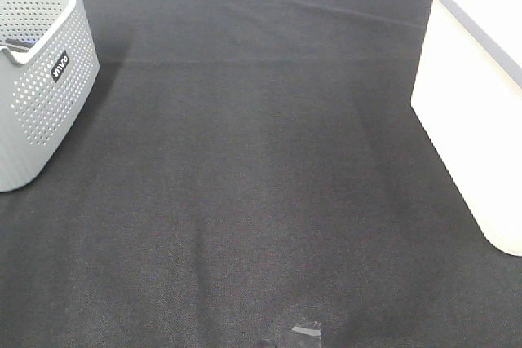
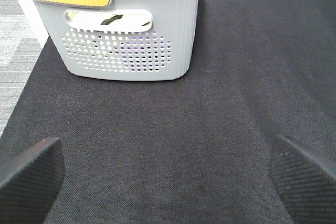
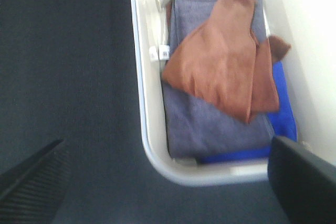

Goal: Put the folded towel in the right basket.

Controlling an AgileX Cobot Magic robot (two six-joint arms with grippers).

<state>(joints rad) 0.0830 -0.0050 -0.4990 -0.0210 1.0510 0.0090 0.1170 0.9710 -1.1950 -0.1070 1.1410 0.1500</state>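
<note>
Since the brown towel [image 3: 220,56] lies limp atop other cloths in the white basket [image 3: 144,129], ahead of the right gripper's [image 3: 168,182] spread, empty fingers, it looks light and soft; pinch a folded edge.

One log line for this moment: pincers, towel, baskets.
left pincer: open, empty | right pincer: open, empty | brown towel: inside white basket on grey towel | grey basket: left
</note>
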